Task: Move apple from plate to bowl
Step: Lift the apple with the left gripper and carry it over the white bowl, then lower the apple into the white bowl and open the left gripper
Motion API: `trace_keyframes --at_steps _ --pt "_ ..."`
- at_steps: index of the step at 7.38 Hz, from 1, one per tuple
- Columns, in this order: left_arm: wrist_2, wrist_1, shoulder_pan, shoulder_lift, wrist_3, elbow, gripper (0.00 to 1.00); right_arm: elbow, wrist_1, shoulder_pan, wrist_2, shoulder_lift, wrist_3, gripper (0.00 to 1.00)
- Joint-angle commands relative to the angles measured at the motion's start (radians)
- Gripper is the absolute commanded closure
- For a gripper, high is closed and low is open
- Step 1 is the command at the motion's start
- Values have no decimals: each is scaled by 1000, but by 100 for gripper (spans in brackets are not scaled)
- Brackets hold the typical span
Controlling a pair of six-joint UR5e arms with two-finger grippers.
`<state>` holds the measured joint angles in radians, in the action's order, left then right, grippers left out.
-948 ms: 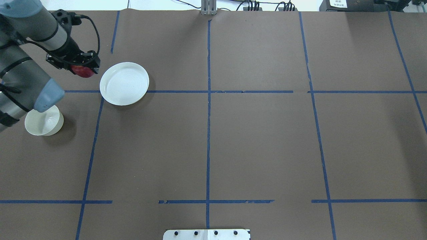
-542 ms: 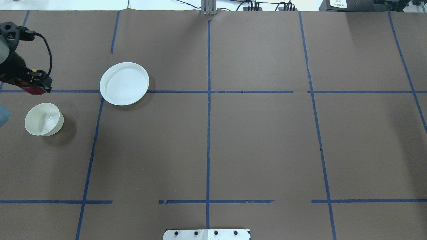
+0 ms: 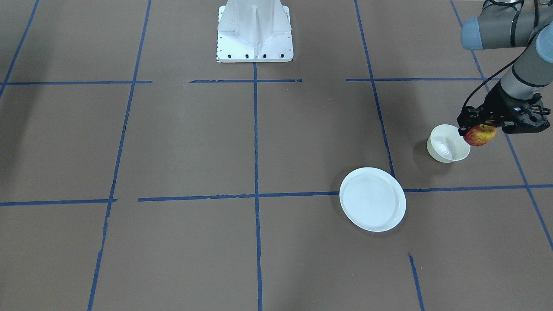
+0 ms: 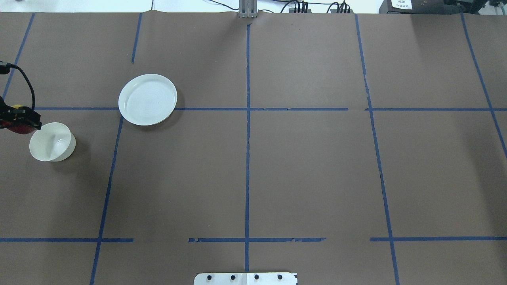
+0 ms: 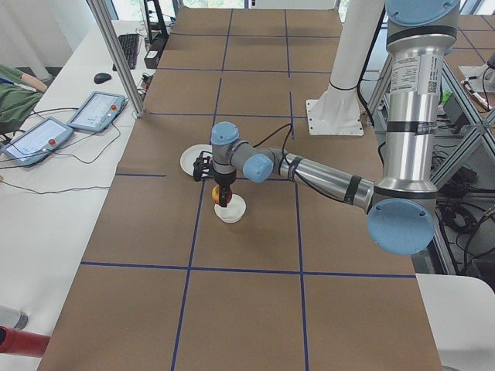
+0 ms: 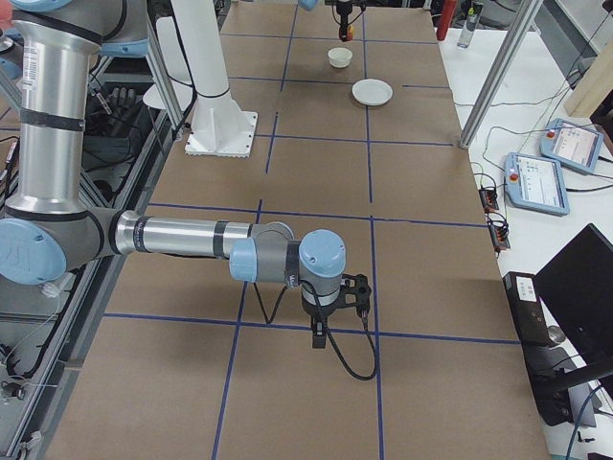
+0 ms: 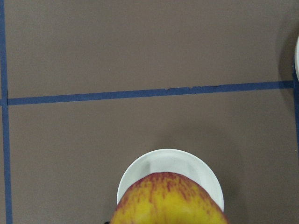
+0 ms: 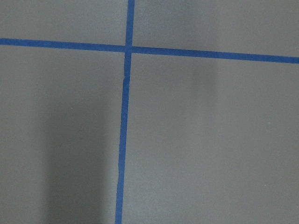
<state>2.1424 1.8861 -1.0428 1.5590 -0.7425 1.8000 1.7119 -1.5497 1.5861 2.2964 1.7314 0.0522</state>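
The apple (image 3: 478,136) is held in the air, clear of the bare plate (image 3: 372,199). In the overhead view it hangs just outside the rim of the bowl (image 4: 69,151) at about ten o'clock, while the plate lies well apart at the bowl's two o'clock. The apple is judged not yet centred over the bowl. Were it released here, the rim would likely be struck and the apple sent rolling across the table (image 4: 277,166). As the bowl is barely wider than the fruit, it could also be nudged or tipped by a low sideways approach. The left gripper (image 3: 480,128) is pinched onto the apple's upper half from two sides, and nothing else is touched. The right gripper (image 6: 330,309) is seen only in the right side view, so its opening cannot be told.
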Motion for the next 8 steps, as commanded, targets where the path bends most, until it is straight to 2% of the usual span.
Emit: trace_keyframes --at_steps 1,5,6,8 --pt "-12 137 85 -11 -127 -76 100 0 0 0 0 0 0 0" --pt "-35 159 130 -10 -179 -82 99 0 0 0 0 0 0 0" --pt "-36 157 130 -1 -176 -97 93 0 0 0 0 0 0 0" --pt "-36 156 130 4 -173 -111 93 0 0 0 0 0 0 0"
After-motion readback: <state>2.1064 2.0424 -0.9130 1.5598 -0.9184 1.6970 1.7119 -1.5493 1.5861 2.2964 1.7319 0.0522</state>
